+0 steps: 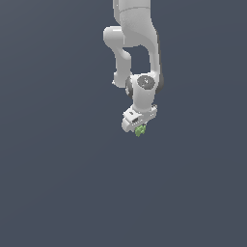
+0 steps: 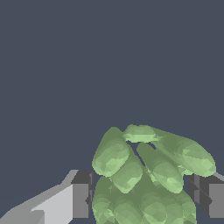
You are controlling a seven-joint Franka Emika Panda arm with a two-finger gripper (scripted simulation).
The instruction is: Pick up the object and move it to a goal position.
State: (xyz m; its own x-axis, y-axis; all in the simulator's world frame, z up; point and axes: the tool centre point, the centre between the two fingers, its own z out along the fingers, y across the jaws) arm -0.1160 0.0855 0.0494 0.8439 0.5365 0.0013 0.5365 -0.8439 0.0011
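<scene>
Gripping the lumpy green object (image 2: 144, 179) between its fingers, the tool (image 1: 139, 128) is closed; lobes project past the fingertips.

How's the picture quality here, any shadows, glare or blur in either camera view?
Exterior view: flat, even lighting on a plain grey-blue background, no cast shadow or glare; the green object under the pincer is small and coarsely rendered. Wrist view: sharp, no blur; the object shows soft faceted shading between the fingers, cropped by the frame edge.

object (image 2: 144, 183) cropped below in wrist view, arm (image 1: 137, 43) cut at top
</scene>
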